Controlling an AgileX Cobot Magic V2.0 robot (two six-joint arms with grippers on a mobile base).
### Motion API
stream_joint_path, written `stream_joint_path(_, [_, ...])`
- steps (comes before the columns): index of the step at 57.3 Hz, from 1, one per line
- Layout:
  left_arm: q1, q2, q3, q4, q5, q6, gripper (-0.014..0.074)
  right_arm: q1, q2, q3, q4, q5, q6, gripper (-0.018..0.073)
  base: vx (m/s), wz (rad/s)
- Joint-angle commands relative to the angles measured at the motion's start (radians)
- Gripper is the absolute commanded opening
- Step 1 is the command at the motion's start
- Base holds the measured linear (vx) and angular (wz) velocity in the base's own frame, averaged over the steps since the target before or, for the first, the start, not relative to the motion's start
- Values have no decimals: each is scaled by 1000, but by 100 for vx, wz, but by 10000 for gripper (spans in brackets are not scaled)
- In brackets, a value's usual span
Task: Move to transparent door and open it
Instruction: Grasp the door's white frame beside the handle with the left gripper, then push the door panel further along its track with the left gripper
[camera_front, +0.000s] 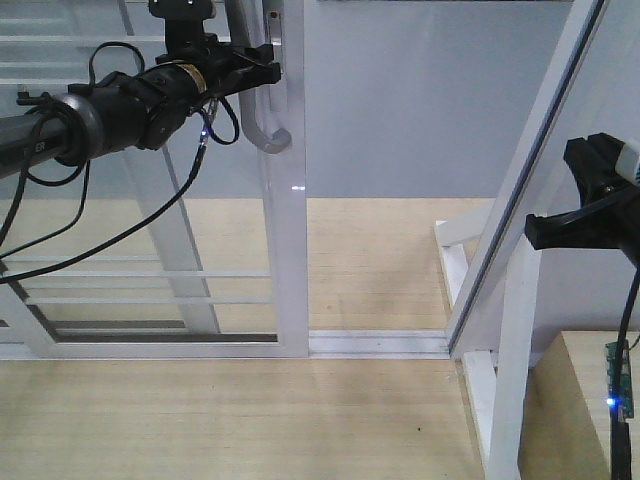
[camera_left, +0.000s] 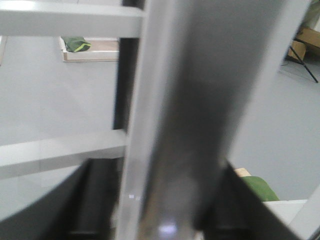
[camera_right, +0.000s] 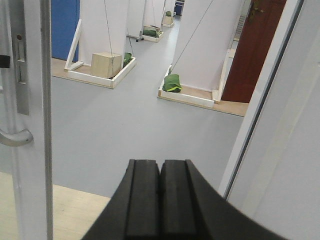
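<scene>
The transparent door (camera_front: 292, 250) stands at the left, a glass panel in a glossy white frame with thin white bars. Its curved silver-grey handle (camera_front: 262, 135) is on the right stile. My left gripper (camera_front: 262, 68) is shut on the handle's upper part. In the left wrist view the blurred handle (camera_left: 190, 125) fills the gap between the black fingers (camera_left: 95, 200). My right gripper (camera_front: 545, 225) hangs at the right, apart from the door. In the right wrist view it (camera_right: 160, 200) is shut and empty, and the door stile (camera_right: 32, 150) with the handle's end (camera_right: 15, 137) shows at the left.
A slanted white support post (camera_front: 530, 170) and white base frame stand at the right, close to my right gripper. A floor track (camera_front: 380, 343) runs from the door to the post. Beyond lie grey floor, a green bag (camera_right: 172, 82), a wooden box (camera_right: 107, 64) and a red door (camera_right: 252, 45).
</scene>
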Motion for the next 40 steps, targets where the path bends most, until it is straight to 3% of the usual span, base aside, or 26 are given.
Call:
stream_joint_path(1, [12,-68,-34,-26,8,-10,175,-6,-15,-28,-12,-76,-10,-1,0,0])
stream_joint_path(4, [12,-77,-32,-26,31,-10,31,-6,-15,-28,-12,-76,-10,-1,0,0])
stream_joint_path(6, [12,-85,-32,-23,48,-7,-10,-6,-15,-28,-12,-75,-10,-1,0,0])
stream_joint_path(17, [13,-129,-32,-23,140,9,-8,-6,-15,-28,-12,-71,-10,-1,0,0])
stream_joint_path(27, [13,-166,-32,-23,220,72,-8,-6,2,-28,-12,-74,-10,-1,0,0])
stream_joint_path(40, [25,-215,-32,-22,278,73,-6,-6,33,-28,-12,-75,-10,-1,0,0])
